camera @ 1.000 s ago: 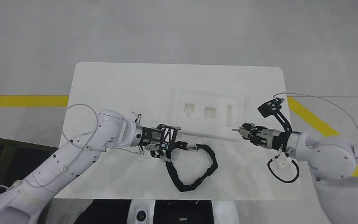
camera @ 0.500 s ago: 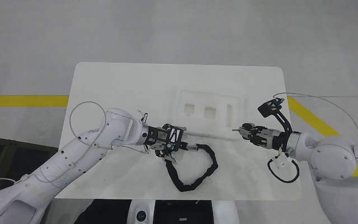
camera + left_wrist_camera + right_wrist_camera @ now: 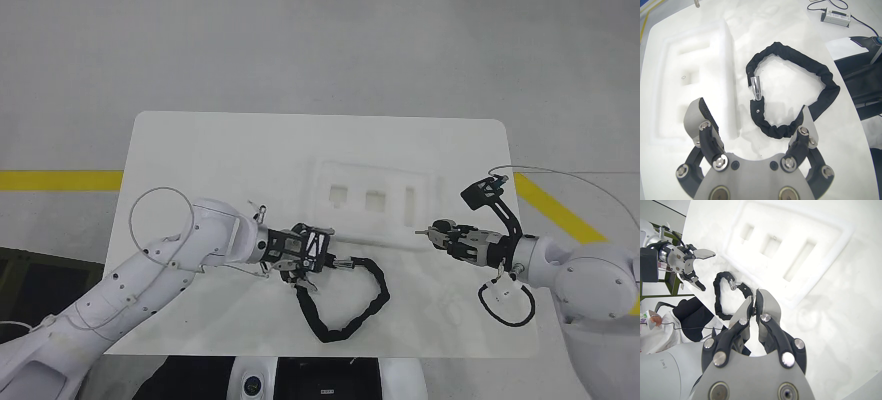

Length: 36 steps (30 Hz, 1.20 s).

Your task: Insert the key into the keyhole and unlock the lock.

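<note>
White worktop [image 3: 200, 160], foam tray [image 3: 372, 168] near its middle. Chain lock [image 3: 810, 64] lies flat on the worktop as a closed loop in a black sleeve, just beside the tray's wall. The chrome cylinder [image 3: 756, 88] joins the two chain ends, and its keyhole [image 3: 732, 287] faces the right arm. Left hand [image 3: 753, 108] sits over the loop next to the cylinder, wide open, gripping nothing. Right hand [image 3: 754, 300] is well apart from the lock, past the tray's end, clamped on the key [image 3: 424, 233], tip pointing toward the lock.
</note>
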Each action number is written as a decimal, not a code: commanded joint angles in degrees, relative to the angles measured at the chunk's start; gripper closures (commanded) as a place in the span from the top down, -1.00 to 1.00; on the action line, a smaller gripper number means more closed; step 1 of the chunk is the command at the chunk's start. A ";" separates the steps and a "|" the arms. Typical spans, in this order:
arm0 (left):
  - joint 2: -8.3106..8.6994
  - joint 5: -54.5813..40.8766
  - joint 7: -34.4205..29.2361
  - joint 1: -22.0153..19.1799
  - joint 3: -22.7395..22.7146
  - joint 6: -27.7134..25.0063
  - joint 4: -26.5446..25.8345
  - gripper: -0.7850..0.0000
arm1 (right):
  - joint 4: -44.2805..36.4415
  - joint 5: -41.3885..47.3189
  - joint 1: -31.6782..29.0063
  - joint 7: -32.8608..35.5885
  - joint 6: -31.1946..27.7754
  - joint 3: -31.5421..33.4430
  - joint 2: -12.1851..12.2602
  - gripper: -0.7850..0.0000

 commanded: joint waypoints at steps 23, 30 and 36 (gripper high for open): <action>-6.84 2.07 -7.91 -3.82 8.64 0.17 4.28 1.00 | 0.00 0.00 0.00 0.00 0.00 0.00 0.00 -1.00; -8.08 1.75 -9.64 -4.37 8.99 0.59 6.09 0.88 | 0.00 0.00 0.00 0.00 0.00 0.00 0.00 -1.00; -8.78 1.34 -11.02 -4.41 8.82 0.82 6.88 0.75 | 0.00 0.00 0.00 0.00 0.00 0.00 0.00 -1.00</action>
